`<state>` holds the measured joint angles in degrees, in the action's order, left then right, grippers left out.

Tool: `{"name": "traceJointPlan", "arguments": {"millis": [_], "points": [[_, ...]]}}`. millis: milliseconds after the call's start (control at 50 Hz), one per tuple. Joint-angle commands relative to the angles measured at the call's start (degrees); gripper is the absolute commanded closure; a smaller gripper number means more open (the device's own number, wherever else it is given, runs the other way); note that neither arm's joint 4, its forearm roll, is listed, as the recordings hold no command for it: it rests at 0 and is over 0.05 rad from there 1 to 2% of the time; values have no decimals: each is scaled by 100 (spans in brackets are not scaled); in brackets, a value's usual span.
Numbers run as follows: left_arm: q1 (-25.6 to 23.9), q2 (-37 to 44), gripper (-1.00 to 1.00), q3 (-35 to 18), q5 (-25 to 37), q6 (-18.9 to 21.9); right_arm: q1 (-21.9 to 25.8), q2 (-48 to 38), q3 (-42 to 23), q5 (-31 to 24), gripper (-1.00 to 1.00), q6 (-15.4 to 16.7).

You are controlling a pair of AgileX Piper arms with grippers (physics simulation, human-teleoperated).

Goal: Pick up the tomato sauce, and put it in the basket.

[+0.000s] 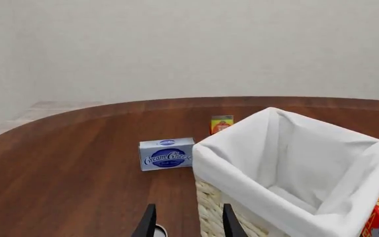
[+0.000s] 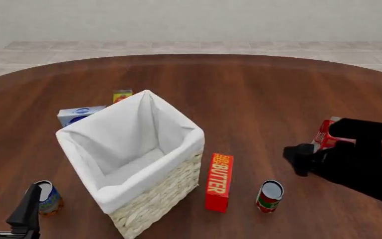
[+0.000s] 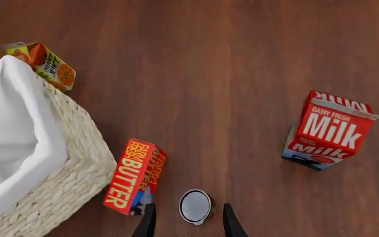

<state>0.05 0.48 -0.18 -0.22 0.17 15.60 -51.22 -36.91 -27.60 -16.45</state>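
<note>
The tomato sauce (image 2: 269, 195), a small red can with a silver top, stands upright on the table next to the butter box (image 2: 219, 181). In the right wrist view I look down on the can's top (image 3: 196, 206), which shows in the gap between the fingers of my right gripper (image 3: 188, 220). That gripper is open and well above the can. In the front view the right gripper (image 2: 297, 158) hangs up and to the right of it. The basket (image 2: 152, 199), wicker with a white liner, stands left of centre. My left gripper (image 2: 6, 205) is open near the front left edge.
A blue and orange can (image 2: 47, 198) stands just beside the left gripper. A milk carton (image 2: 325, 131) sits behind the right arm. A cream cheese box (image 2: 78, 114) and a juice carton (image 2: 122, 95) lie beyond the basket.
</note>
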Motion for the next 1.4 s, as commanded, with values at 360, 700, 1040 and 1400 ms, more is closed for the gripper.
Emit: {"name": "traceJointPlan", "arguments": {"millis": [360,700,1040,1400], "points": [[2,1,-100,12,-14,-1,45,-857,396,530,-100,-364],[3,-7,-100,5,0,-1,118,-1217,599,789,-100,-534],[2,-14,-100,13,-1,0,200,-1485,720,967,-100,-677],[1,-13,-100,13,0,-1,285,-1769,764,1201,-100,-777]]}}
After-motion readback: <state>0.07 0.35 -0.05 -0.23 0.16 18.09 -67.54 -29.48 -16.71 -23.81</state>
